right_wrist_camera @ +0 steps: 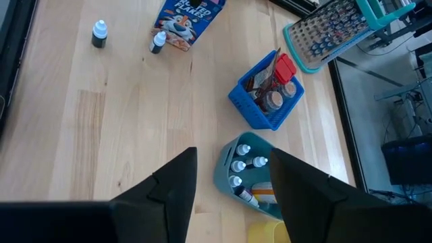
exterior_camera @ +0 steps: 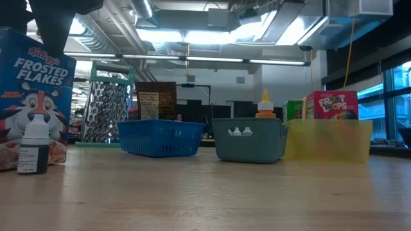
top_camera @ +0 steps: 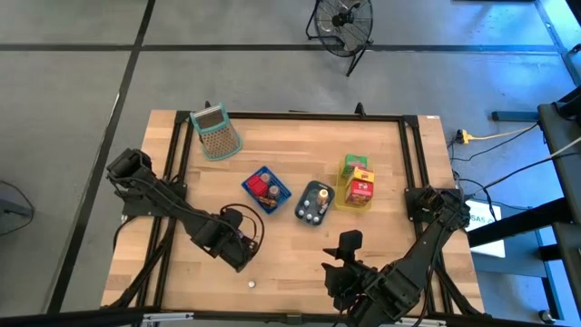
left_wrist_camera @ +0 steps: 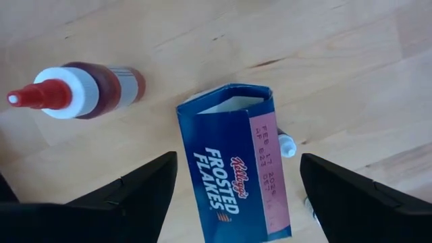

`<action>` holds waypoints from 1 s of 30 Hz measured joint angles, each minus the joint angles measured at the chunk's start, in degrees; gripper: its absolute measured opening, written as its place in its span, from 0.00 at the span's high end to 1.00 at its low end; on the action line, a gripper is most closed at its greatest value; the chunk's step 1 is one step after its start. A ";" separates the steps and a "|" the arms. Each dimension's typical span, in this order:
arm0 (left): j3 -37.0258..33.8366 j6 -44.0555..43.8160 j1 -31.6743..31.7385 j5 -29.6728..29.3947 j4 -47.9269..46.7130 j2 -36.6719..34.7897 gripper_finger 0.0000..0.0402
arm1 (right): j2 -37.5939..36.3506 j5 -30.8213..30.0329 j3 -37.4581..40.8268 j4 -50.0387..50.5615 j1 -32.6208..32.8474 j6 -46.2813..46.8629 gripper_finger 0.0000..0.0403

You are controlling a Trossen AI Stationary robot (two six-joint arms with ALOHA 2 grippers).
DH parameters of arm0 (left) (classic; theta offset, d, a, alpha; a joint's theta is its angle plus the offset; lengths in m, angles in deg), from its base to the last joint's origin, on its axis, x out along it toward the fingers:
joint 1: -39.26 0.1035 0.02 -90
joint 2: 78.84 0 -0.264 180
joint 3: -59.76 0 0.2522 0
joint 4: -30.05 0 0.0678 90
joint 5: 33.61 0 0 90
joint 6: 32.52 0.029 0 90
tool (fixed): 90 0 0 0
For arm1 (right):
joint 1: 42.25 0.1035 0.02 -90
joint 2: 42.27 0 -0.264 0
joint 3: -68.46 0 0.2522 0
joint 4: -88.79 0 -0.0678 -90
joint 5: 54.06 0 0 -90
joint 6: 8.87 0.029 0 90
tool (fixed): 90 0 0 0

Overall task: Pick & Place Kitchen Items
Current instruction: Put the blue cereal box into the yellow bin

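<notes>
Jaws of the left gripper point(left_wrist_camera: 233, 196) stand wide on either side of the cereal box point(left_wrist_camera: 235, 169), not yet touching it.

Both fingers point(left_wrist_camera: 135, 196) flank the upright blue box, which stands on the wooden table point(top_camera: 300, 245) with a red-capped sauce bottle point(left_wrist_camera: 81, 91) standing just beside it and a small dropper bottle point(exterior_camera: 33, 146) close against it. To do this well, I judge the gripper should centre on the box's narrow sides, come low enough for a firm hold, and close gently so the thin card does not crush or tip into the dropper bottle. The right gripper point(right_wrist_camera: 233, 196) waits at the table's near edge, jaws partly open and empty, angled toward the teal tray point(right_wrist_camera: 226, 169). The blue tray point(top_camera: 266, 189) and yellow tray point(top_camera: 355, 186) already hold groceries.
</notes>
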 joint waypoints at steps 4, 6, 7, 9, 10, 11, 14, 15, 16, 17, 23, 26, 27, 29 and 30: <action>0.00 0.03 0.00 0.01 0.00 0.00 0.25 | 0.00 0.00 0.00 -0.02 -0.02 0.01 0.54; 0.00 0.03 0.00 0.03 0.00 0.00 0.26 | 0.00 0.00 0.00 0.00 -0.01 -0.02 0.54; 0.00 -0.25 0.00 0.03 0.00 0.00 0.26 | 0.00 0.00 0.00 -0.01 -0.01 -0.02 0.54; 0.00 -0.30 0.00 0.03 0.00 0.00 0.26 | 0.00 0.00 0.00 -0.02 -0.01 -0.02 0.54; 0.00 -0.30 0.00 0.03 0.00 0.00 0.26 | 0.00 0.00 0.00 0.00 -0.02 -0.02 0.54; 0.00 -0.33 0.00 0.03 0.00 0.00 0.26 | 0.00 0.00 0.00 -0.02 0.00 -0.02 0.54; 0.00 -0.32 0.00 0.21 -0.01 0.41 0.26 | 0.00 0.00 0.00 -0.06 -0.01 -0.02 0.54; 0.00 -0.32 0.00 0.56 0.00 0.69 0.26 | 0.00 0.00 0.00 -0.08 -0.01 -0.01 0.54; 0.00 -0.30 0.00 1.06 0.06 0.95 0.26 | 0.00 0.00 0.00 -0.09 0.00 -0.02 0.54; 0.00 -0.30 0.06 1.34 0.13 1.20 0.26 | 0.00 0.00 0.00 -0.09 -0.01 -0.01 0.54; 0.00 0.30 0.41 1.06 0.13 1.49 0.27 | 0.00 0.00 0.00 -0.11 -0.02 -0.01 0.54; 0.00 0.77 0.37 1.45 0.13 1.49 0.29 | 0.00 0.00 0.00 -0.13 0.00 -0.02 0.54; 0.00 0.79 0.35 1.56 0.13 1.49 0.30 | 0.00 0.00 0.00 -0.15 0.00 -0.02 0.54; 0.00 0.79 0.35 1.50 0.11 1.49 0.32 | 0.00 0.00 0.00 -0.20 -0.01 0.00 0.54; 0.00 0.82 0.35 1.45 0.11 1.49 0.34 | 0.00 0.00 0.00 -0.22 0.00 -0.02 0.54</action>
